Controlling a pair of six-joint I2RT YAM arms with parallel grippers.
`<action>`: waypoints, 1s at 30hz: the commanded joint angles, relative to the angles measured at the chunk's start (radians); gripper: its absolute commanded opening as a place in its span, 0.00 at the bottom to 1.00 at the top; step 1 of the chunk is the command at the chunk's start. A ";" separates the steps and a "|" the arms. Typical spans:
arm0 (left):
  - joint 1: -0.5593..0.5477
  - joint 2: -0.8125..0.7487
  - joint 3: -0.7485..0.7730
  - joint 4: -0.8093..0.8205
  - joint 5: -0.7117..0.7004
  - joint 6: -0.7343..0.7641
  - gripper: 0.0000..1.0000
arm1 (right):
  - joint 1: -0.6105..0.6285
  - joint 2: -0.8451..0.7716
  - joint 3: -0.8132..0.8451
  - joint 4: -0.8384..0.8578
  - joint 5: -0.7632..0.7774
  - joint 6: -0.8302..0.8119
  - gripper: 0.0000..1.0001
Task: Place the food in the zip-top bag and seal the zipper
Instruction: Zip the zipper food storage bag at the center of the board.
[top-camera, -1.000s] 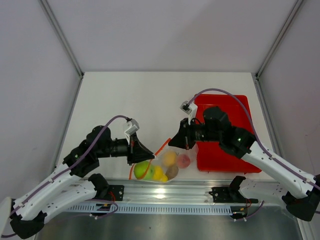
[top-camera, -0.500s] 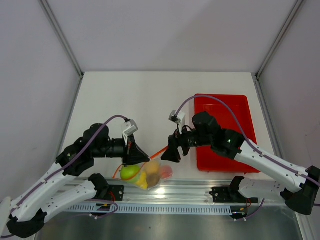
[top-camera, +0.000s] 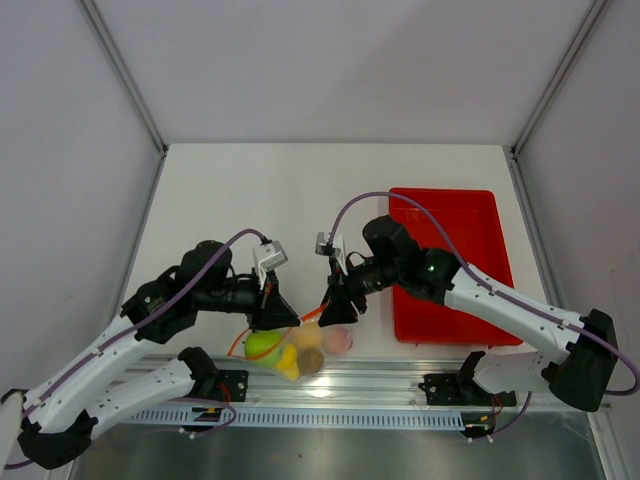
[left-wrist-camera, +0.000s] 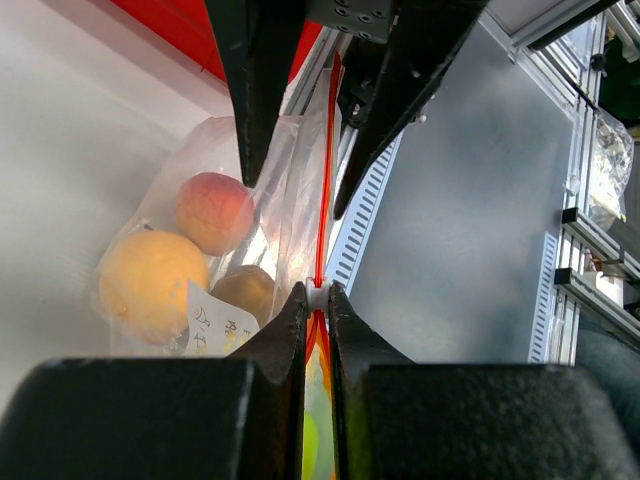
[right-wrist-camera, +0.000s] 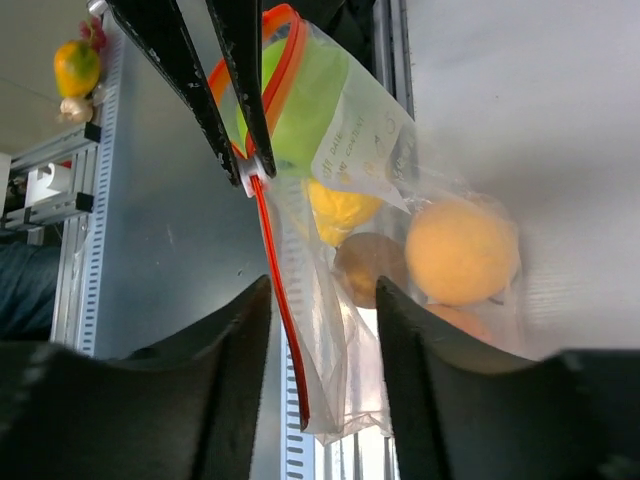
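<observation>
The clear zip-top bag (top-camera: 300, 350) hangs at the table's near edge with the food inside: a green apple (right-wrist-camera: 300, 100), a yellow pear (right-wrist-camera: 340, 210), an orange piece (right-wrist-camera: 460, 250), a brown one (right-wrist-camera: 365, 265) and a pink peach (left-wrist-camera: 213, 212). My left gripper (left-wrist-camera: 318, 292) is shut on the orange-red zipper (left-wrist-camera: 325, 180), at a small white piece on the strip. My right gripper (right-wrist-camera: 322, 290) is open. Its fingers straddle the bag's free corner, where the zipper (right-wrist-camera: 280, 310) ends. In the top view the left gripper (top-camera: 290, 318) and right gripper (top-camera: 335, 308) point at each other, close together.
A red tray (top-camera: 470, 220) lies at the right, partly under my right arm. The metal rail (top-camera: 330, 385) at the table's near edge runs just below the bag. White walls enclose the table on three sides.
The right gripper has let go of the bag's zipper end, opened, and moved left toward the left gripper. The bag has swung left and nearer the rail.
</observation>
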 joint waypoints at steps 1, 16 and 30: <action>-0.008 0.002 0.033 -0.002 0.014 0.022 0.01 | 0.004 0.017 0.043 0.049 -0.063 -0.042 0.46; -0.008 -0.065 0.047 -0.046 -0.263 -0.039 0.53 | -0.076 -0.131 -0.219 0.328 0.124 0.206 0.00; -0.008 -0.134 -0.008 0.087 -0.233 -0.008 0.63 | -0.134 -0.262 -0.453 0.580 0.133 0.392 0.00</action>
